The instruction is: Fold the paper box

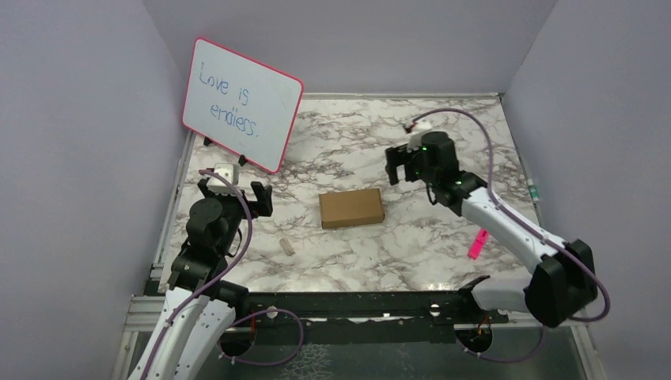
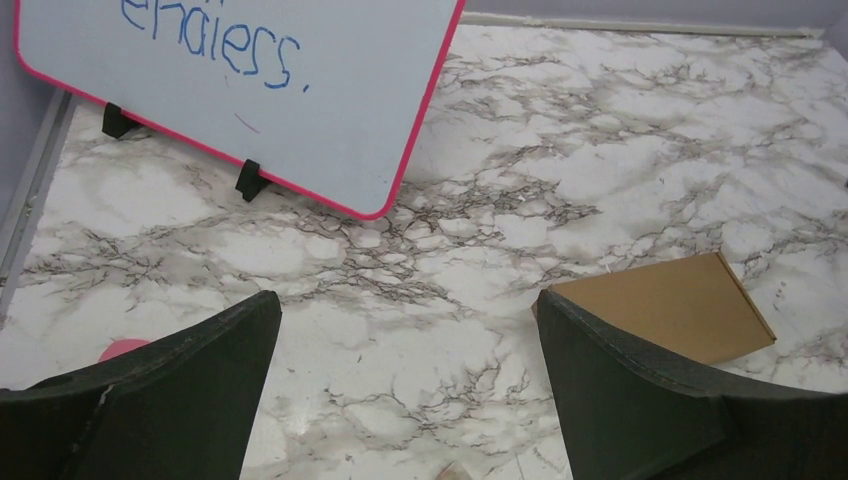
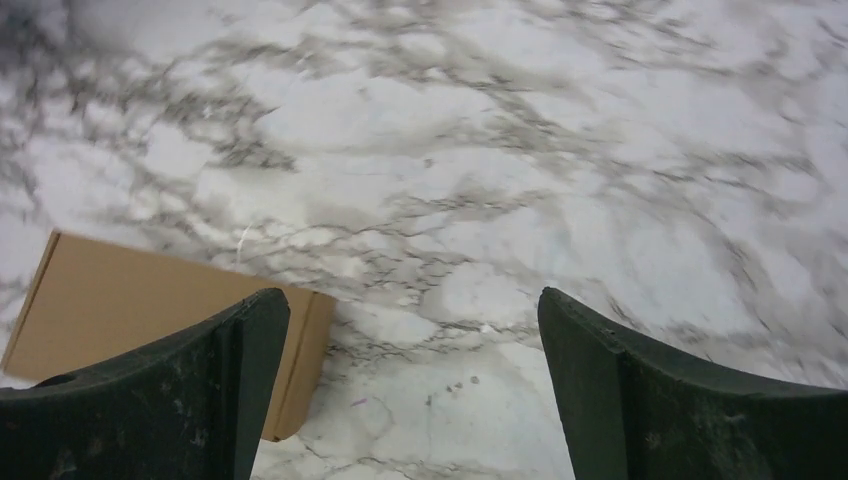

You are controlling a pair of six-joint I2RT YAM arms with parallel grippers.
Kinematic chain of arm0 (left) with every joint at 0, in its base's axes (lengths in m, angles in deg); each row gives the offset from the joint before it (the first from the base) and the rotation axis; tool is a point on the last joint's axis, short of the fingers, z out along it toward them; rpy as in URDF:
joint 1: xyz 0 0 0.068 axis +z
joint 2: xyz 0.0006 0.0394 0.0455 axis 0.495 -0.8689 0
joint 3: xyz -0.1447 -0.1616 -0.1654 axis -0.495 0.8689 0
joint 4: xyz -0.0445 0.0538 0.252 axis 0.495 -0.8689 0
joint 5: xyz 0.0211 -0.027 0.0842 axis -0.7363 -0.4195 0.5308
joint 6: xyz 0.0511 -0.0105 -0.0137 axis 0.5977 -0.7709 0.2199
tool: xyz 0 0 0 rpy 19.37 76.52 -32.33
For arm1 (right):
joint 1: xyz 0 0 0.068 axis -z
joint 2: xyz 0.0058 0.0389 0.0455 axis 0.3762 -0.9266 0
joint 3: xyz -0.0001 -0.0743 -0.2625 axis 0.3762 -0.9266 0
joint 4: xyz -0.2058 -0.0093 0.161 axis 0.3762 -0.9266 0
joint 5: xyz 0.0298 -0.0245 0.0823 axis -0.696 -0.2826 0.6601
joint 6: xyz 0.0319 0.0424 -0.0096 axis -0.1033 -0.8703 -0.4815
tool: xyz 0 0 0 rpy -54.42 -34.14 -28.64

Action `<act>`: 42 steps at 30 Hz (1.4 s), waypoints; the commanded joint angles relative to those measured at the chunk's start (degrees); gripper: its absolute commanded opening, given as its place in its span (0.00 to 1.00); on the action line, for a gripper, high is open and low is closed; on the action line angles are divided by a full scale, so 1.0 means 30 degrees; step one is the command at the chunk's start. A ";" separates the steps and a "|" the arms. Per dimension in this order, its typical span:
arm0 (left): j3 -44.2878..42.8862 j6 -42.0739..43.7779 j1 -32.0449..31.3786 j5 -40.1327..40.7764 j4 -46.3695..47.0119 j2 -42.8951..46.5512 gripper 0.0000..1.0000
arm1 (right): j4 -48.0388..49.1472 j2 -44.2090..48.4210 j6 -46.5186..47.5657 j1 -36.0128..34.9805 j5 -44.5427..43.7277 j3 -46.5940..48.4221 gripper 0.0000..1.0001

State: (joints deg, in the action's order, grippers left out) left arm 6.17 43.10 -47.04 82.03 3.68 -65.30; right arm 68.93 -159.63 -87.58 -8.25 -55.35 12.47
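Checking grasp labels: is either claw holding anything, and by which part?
Nothing is held. The left claw and right claw both stand open; the small brown cardboard box lies apart from them.

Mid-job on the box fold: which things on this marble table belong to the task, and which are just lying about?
For the job:
- small brown cardboard box, lying closed between the arms
- left gripper and right gripper, jaws open, holding nothing

Lying about:
- pink-framed whiteboard with blue handwriting
- small beige block
- bright pink stick beside the right arm
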 commanded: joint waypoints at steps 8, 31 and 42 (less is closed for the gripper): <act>0.0514 -0.3122 0.0046 0.5239 0.0411 0.4947 0.99 | -0.1954 1.2694 -0.5792 0.4433 -0.5866 -0.4651 1.00; 0.0369 -0.1620 0.0068 0.4092 0.0279 0.8784 0.99 | -0.1299 2.1333 -0.3239 0.4433 -0.5783 -0.7706 1.00; 0.0384 -0.1651 0.0686 0.3480 0.0661 0.8783 0.99 | -0.1053 2.1202 -0.3122 0.4418 -0.5179 -0.7839 1.00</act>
State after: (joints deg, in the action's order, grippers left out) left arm 7.74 37.37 -45.86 93.84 4.55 -39.37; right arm 63.71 -96.42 -97.70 4.97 -71.87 -10.31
